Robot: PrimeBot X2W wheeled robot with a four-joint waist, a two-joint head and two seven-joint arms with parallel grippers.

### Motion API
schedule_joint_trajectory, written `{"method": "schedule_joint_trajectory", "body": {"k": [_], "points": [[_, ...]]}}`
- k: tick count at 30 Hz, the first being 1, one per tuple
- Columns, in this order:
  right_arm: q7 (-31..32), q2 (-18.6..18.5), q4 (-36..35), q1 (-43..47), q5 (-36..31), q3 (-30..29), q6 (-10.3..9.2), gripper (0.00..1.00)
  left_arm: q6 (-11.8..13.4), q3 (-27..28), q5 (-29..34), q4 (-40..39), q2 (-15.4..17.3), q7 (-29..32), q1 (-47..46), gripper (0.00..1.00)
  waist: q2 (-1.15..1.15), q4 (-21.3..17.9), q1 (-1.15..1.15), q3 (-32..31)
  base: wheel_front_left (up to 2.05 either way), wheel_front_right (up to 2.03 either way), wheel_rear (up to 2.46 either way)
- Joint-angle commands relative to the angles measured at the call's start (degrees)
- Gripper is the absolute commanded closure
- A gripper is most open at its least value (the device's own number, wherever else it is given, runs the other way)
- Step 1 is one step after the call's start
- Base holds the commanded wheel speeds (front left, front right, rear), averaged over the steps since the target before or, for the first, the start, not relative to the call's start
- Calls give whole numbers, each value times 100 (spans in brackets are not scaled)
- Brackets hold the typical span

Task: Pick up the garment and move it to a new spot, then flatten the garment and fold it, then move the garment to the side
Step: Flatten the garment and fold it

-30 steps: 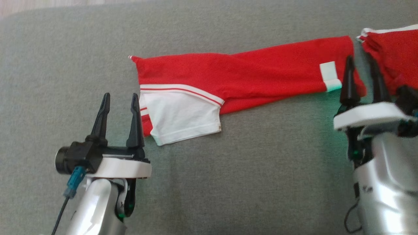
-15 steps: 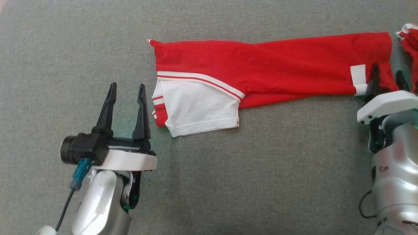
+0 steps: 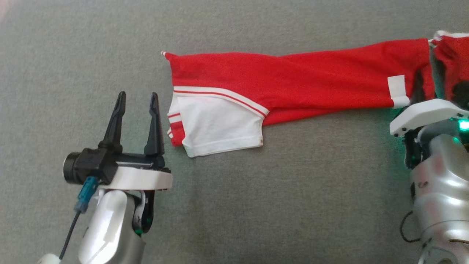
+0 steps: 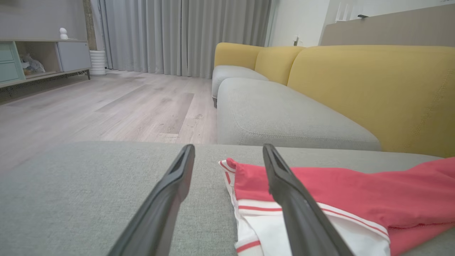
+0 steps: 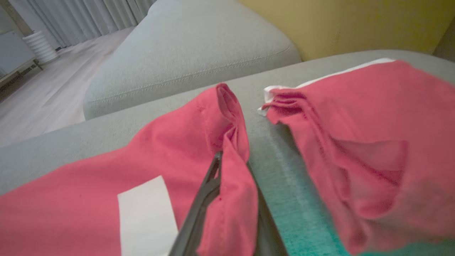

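Observation:
The red garment (image 3: 293, 80) lies stretched left to right on the grey cushion (image 3: 256, 205), with a white sleeve panel (image 3: 220, 128) at its left end and a white patch (image 3: 397, 90) near its right end. My right gripper (image 3: 427, 86) is shut on the garment's right hem, and the right wrist view shows red cloth (image 5: 231, 149) bunched between its fingers (image 5: 209, 185). My left gripper (image 3: 137, 96) stands open just left of the white sleeve, apart from it. The left wrist view shows the garment (image 4: 355, 192) behind the right-hand finger (image 4: 284, 185).
Another bunch of red cloth with white trim (image 3: 452, 55) lies right of the gripped hem, a strip of grey between them (image 5: 280, 156); I cannot tell whether they join. Beyond the cushion are a yellow sofa back (image 4: 373, 81), a grey seat (image 4: 284, 117) and wood floor (image 4: 106, 106).
My right gripper has closed on the garment's right hem, which now bunches up. The head camera shifted. The left gripper stays open beside the sleeve.

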Motion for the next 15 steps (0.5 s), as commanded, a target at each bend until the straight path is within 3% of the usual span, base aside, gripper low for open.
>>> {"method": "schedule_joint_trajectory", "body": {"k": [1,9,15], "points": [[-114,-119,-233,-25,69,145,-4,100,-19,241,83,-162,49,-53,-65,0,0,-125,0,-161,0,0,0],[-117,-695,-563,199,305,-74,-4,100,-78,323,155,-224,31,-53,97,0,0,-327,0,-478,0,0,0],[-47,-485,-900,166,550,289,-4,100,-101,368,168,-226,16,-53,222,0,0,-379,0,-741,0,0,0]]}}
